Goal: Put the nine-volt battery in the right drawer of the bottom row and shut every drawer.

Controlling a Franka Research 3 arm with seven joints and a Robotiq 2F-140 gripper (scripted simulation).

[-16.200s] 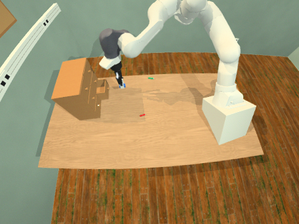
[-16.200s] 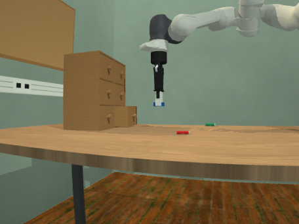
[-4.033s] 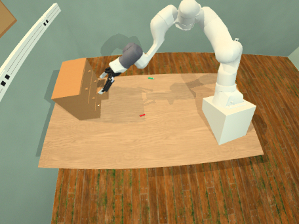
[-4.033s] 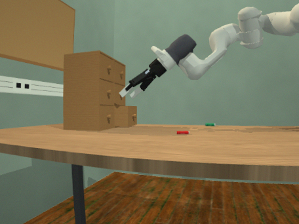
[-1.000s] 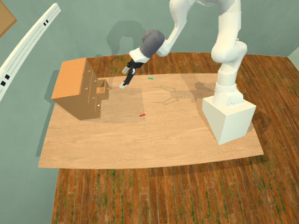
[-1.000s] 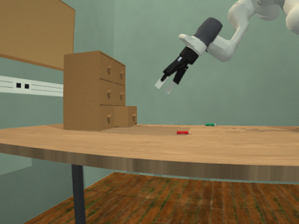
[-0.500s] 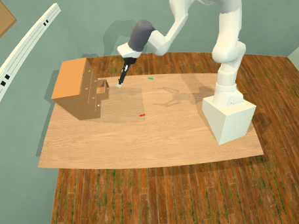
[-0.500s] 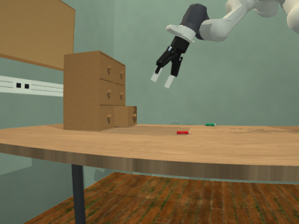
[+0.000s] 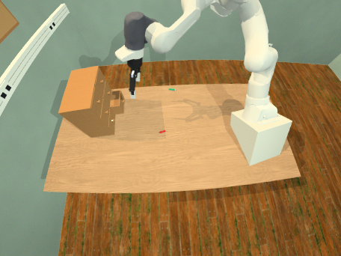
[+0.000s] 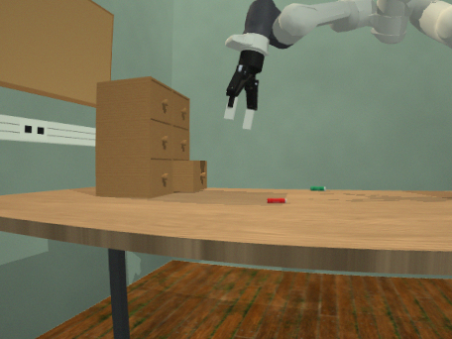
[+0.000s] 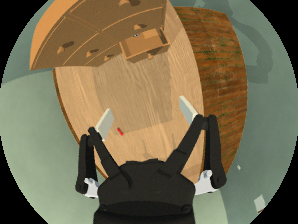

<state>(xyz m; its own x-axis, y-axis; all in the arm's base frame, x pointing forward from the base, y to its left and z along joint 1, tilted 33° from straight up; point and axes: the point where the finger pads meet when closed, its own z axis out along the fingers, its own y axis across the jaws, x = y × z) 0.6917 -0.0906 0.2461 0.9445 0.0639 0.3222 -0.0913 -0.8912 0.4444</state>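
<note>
The wooden chest (image 9: pixel 90 101) stands upright at the table's left side; it also shows in the exterior view (image 10: pixel 141 136) and the wrist view (image 11: pixel 100 16). Its bottom right drawer (image 9: pixel 117 99) is pulled partly out (image 10: pixel 190 175) (image 11: pixel 143 44); the other drawers are shut. I cannot see the nine-volt battery in any view; the drawer's inside is too small to make out. My gripper (image 9: pixel 132 91) (image 10: pixel 239 117) (image 11: pixel 144 108) hangs open and empty high above the table, in front of the open drawer, pointing down.
A small red item (image 9: pixel 161 131) (image 10: pixel 277 200) lies on the table in front of the chest. A small green item (image 9: pixel 172 89) (image 10: pixel 317 188) lies farther back. The robot base (image 9: pixel 259 131) stands at the table's right side.
</note>
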